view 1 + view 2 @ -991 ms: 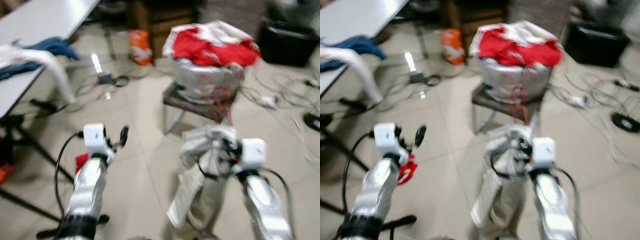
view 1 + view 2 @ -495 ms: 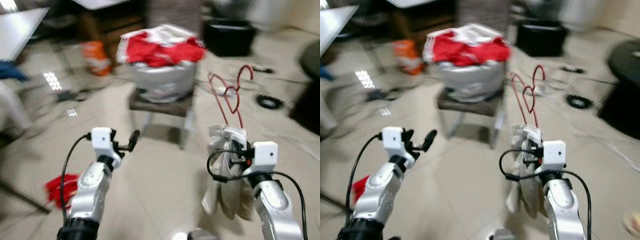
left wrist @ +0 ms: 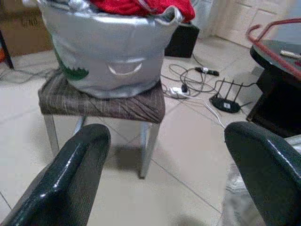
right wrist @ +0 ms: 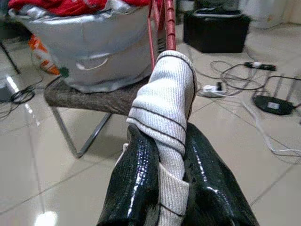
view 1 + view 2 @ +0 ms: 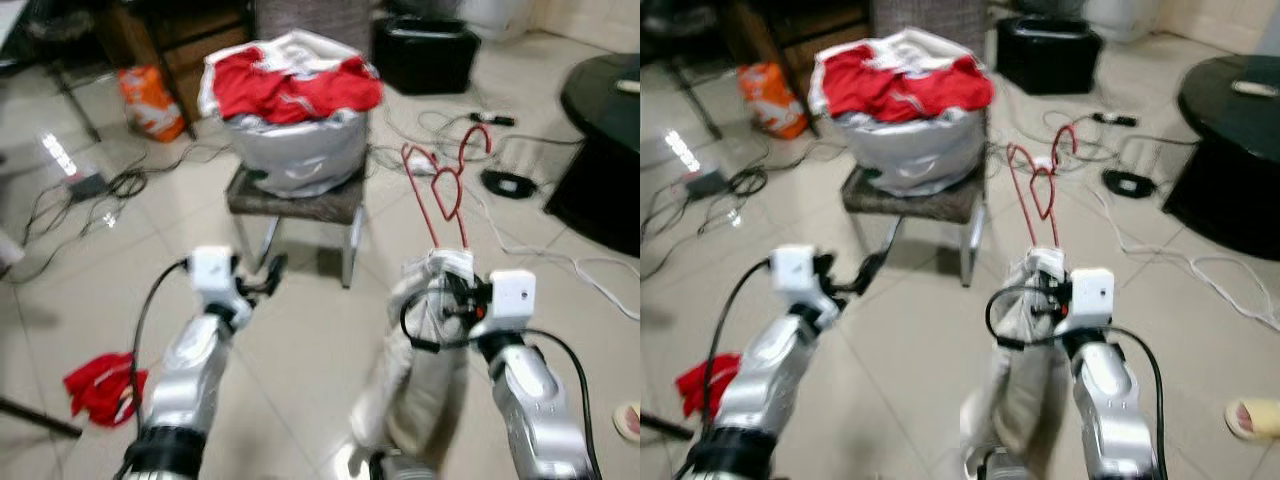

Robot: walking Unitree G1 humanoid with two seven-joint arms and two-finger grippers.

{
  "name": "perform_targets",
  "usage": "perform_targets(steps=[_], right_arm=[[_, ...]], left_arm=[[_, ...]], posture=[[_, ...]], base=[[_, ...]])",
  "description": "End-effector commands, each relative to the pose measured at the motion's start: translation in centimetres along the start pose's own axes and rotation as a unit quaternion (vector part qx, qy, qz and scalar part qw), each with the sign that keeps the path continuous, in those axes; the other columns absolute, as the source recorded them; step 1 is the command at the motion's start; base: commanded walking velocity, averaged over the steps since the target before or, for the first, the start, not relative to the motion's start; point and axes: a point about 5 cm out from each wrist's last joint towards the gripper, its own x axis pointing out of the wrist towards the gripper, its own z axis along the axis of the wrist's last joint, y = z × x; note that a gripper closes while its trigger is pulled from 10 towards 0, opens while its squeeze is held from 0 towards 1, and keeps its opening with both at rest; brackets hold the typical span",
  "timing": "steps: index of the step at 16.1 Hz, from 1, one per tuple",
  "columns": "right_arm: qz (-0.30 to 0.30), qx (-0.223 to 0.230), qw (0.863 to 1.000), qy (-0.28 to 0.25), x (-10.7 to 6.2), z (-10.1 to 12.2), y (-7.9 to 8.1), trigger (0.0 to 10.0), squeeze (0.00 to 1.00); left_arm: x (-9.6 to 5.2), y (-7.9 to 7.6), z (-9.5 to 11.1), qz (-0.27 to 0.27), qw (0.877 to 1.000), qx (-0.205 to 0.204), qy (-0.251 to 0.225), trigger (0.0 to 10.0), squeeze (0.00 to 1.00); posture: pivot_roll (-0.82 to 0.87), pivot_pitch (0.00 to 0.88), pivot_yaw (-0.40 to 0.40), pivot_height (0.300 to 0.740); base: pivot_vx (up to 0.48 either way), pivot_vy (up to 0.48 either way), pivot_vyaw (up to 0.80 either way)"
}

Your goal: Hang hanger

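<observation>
The right hand [image 4: 162,188] is clamped on the collar of a pale ribbed garment [image 5: 415,385] draped on the red hanger [image 5: 445,190], with the hanger's side bars rising straight out of the cloth between the two black fingers [image 4: 136,183]; held this way the hook stays free to catch a rail, while the garment hangs clear of the floor below the wrist. The right arm is bent at the elbow with the forearm raised in front of the body, hanger turned on its side. The left hand [image 3: 164,174] is spread wide and holds nothing, its forearm raised likewise, pointing toward the silver basket [image 5: 295,150] of red clothes on the stool [image 5: 295,200] (no rail or hook to hang on is in sight, so the robot probably has to travel first).
</observation>
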Motion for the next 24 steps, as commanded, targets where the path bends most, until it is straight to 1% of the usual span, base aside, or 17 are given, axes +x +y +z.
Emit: perform_targets(steps=[1, 2, 4, 6, 8, 9, 11, 13, 14, 15, 16, 17, 18, 20, 21, 23, 24], right_arm=[[0.019, -0.005, 0.999, -0.027, 0.6, 1.3, 0.6, 10.0, 0.0], [0.02, -0.004, 0.999, -0.027, 0.8, 1.5, 0.7, 10.0, 0.0], [0.03, 0.01, 0.999, -0.031, 1.1, 1.6, 1.0, 10.0, 0.0], [0.042, 0.022, 0.998, -0.029, 1.4, 1.8, 1.3, 10.0, 0.0], [0.051, 0.014, 0.998, -0.03, 1.5, 1.9, 1.4, 10.0, 0.0], [0.07, 0.014, 0.997, -0.027, 1.6, 2.1, 1.6, 10.0, 0.0], [0.126, -0.016, 0.992, 0.004, 2.2, 2.3, 1.7, 10.0, 0.0], [0.18, -0.037, 0.983, 0.014, 2.4, 3.0, 1.4, 10.0, 0.0], [0.215, -0.056, 0.975, 0.017, 2.3, 3.5, 1.4, 10.0, 0.0], [0.24, -0.054, 0.969, 0.021, 2.3, 3.9, 1.4, 10.0, 0.0], [0.26, -0.067, 0.963, 0.025, 2.2, 4.3, 1.3, 10.0, 0.0], [0.266, -0.072, 0.961, 0.027, 2.2, 4.5, 1.2, 10.0, 0.0], [0.281, -0.078, 0.956, 0.032, 2.1, 4.7, 1.2, 10.0, 0.0], [0.327, -0.098, 0.939, 0.048, 1.6, 4.9, 1.4, 10.0, 0.0], [0.351, -0.109, 0.928, 0.061, 1.0, 4.8, 1.3, 10.0, 0.0], [0.372, -0.123, 0.917, 0.074, 0.5, 4.8, 1.1, 10.0, 0.0], [0.37, -0.128, 0.917, 0.076, 0.4, 4.8, 0.8, 10.0, 0.0]], left_arm=[[-0.2, 0.6, 0.0, 0.007, 1.0, 0.011, 0.007, 10.0, 0.0], [-0.2, 0.6, 0.1, 0.005, 1.0, 0.019, 0.007, 10.0, 0.0], [0.0, 0.8, 0.1, 0.01, 1.0, 0.016, 0.007, 10.0, 0.0], [0.1, 0.4, 0.0, 0.002, 1.0, 0.015, 0.009, 10.0, 0.0], [0.2, 0.3, 0.0, 0.0, 1.0, 0.016, 0.009, 10.0, 0.0], [0.3, 0.3, 0.0, 0.0, 1.0, 0.017, 0.009, 10.0, 0.0], [0.7, 0.5, 0.1, 0.001, 1.0, 0.018, 0.01, 10.0, 0.0], [0.9, 0.6, 0.1, 0.002, 1.0, 0.022, 0.011, 10.0, 0.0], [1.0, 0.6, 0.2, 0.002, 1.0, 0.024, 0.012, 10.0, 0.0], [1.2, 0.8, 0.3, 0.003, 1.0, 0.027, 0.012, 10.0, 0.0], [1.4, 1.1, 0.4, 0.006, 0.999, 0.032, 0.011, 10.0, 0.0], [1.5, 1.2, 0.5, 0.008, 0.999, 0.033, 0.01, 10.0, 0.0], [1.7, 1.4, 0.7, 0.009, 0.999, 0.037, 0.009, 10.0, 0.0], [2.0, 2.0, 1.0, 0.011, 0.999, 0.046, 0.008, 10.0, 0.0], [2.2, 2.2, 1.1, 0.007, 0.998, 0.058, 0.007, 10.0, 0.0], [2.5, 2.5, 1.4, 0.0, 0.998, 0.069, 0.003, 10.0, 0.0], [2.6, 2.6, 1.5, -0.008, 0.998, 0.07, 0.002, 10.0, 0.0]], posture=[[-0.19, 0.0, 0.099, 0.74], [-0.19, 0.0, 0.101, 0.74], [-0.19, 0.0, 0.1, 0.74], [-0.19, 0.0, 0.099, 0.74], [-0.19, 0.0, 0.1, 0.74], [-0.19, 0.0, 0.1, 0.74], [-0.19, 0.0, 0.102, 0.74], [-0.19, 0.0, 0.103, 0.74], [-0.19, 0.0, 0.102, 0.74], [-0.19, 0.0, 0.102, 0.74], [-0.19, 0.0, 0.102, 0.74], [-0.19, 0.0, 0.104, 0.74], [-0.19, 0.0, 0.104, 0.74], [-0.19, 0.0, 0.106, 0.74], [-0.19, 0.0, 0.108, 0.74], [-0.2, 0.0, 0.11, 0.74], [-0.2, 0.0, 0.11, 0.74]], base=[[0.0, 0.0, 0.0], [0.0, 0.0, 0.0], [0.0, 0.0, 0.0], [0.0, 0.0, 0.21], [0.0, 0.0, 0.0], [0.0, 0.0, 0.0], [0.0, 0.0, 0.0], [0.0, 0.0, 0.0], [0.0, 0.0, 0.0], [0.0, 0.0, 0.0], [0.0, 0.0, 0.0], [0.0, 0.0, 0.0], [0.0, 0.0, 0.0], [0.0, 0.0, 0.0], [0.0, 0.0, 0.0], [0.0, 0.0, 0.0], [0.0, 0.0, 0.0]])
